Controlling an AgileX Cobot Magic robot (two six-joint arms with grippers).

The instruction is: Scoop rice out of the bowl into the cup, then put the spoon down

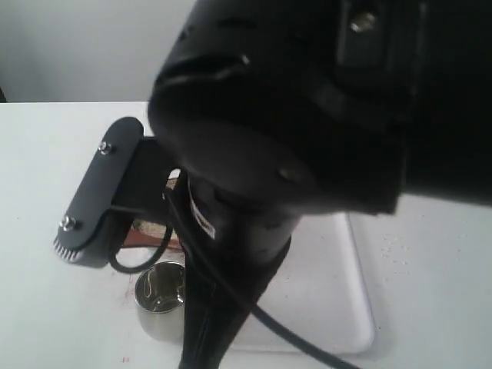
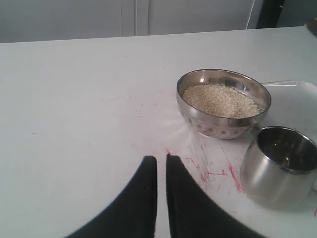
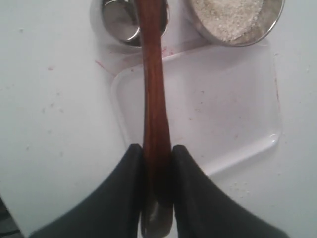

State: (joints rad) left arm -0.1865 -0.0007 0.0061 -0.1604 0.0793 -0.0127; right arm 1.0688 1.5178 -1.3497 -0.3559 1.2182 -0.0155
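The desk carries a clear tray, with the bowl and cup side by side at one edge, close enough to keep the carry short. My right pincer clamps the spoon by its handle end, head out over the cup, I judge for tipping. Rice fills the bowl; the cup looks empty. My left pincer is nearly closed, holding nothing, idle nearby.
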